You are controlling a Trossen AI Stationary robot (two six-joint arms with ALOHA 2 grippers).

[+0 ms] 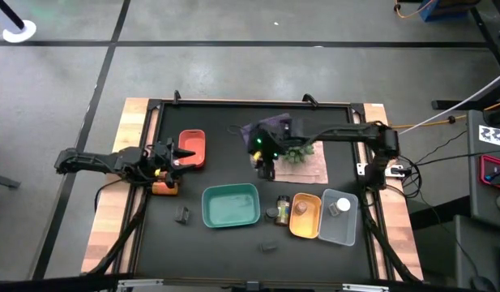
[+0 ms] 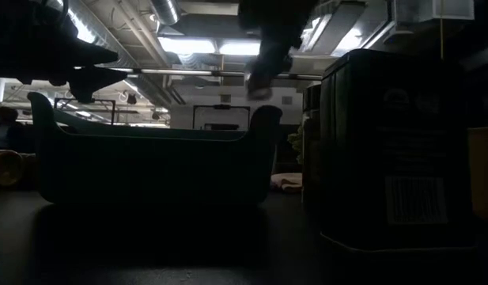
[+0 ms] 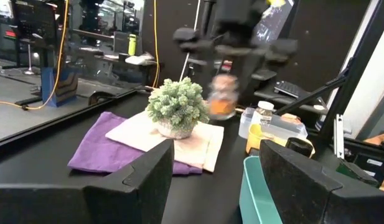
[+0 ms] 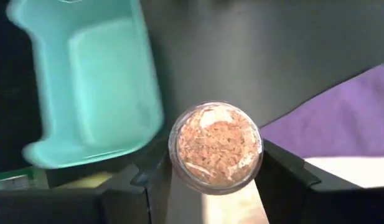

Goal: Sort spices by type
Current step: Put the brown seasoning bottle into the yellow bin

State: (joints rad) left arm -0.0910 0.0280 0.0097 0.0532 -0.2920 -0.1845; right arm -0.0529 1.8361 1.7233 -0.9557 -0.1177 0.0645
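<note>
Right gripper (image 4: 213, 180) is clenched on an amber jar (image 4: 215, 147), held above the mat just beyond the teal tray (image 1: 231, 206). Left gripper (image 1: 178, 156) waits, fingers released, by the red tray (image 1: 192, 148). Recommended: keep the jar upright, carry it clear of the plant (image 3: 177, 106), and lower it fully before releasing.

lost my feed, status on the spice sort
Right gripper shut on amber jar, lifted above mat. Left gripper open, idle by red tray. Path clear.
</note>
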